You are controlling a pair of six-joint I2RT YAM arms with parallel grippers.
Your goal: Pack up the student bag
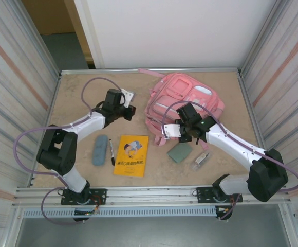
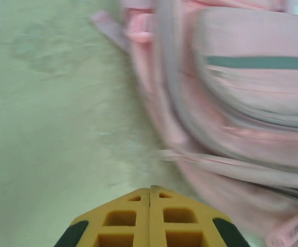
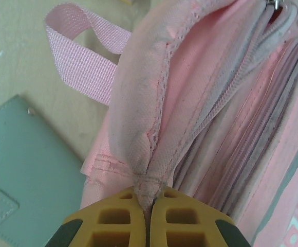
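- Student bag lies at the far right of the tabletop, front pockets facing up. It is close to some of the loose items near the front edge.
- Right gripper: in the wrist view its tips are pinched tight on a fold of the bag's pink fabric, at the lip beside a zip line. The lip is drawn up and the compartment looks to be gaping. A woven strap loop hangs off to one side.
- Left gripper: its tips are pressed together with nothing between them. It hangs over bare tabletop just beside the bag's left flank. That view is smeared, so the arm is probably moving.
- Unpacked along the near side: blue pencil case, pen, yellow book, green wallet and a small clear item I can't identify.

Step in hand, as I judge it: opening the bag, with the right arm holding the mouth. Nothing looks packed yet.

Next move, as I judge it: the left gripper must spread its tips and either help widen the mouth or fetch an item, perhaps the book. The right must keep its pinch so the mouth doesn't fall shut. The fabric is limp and could slip.
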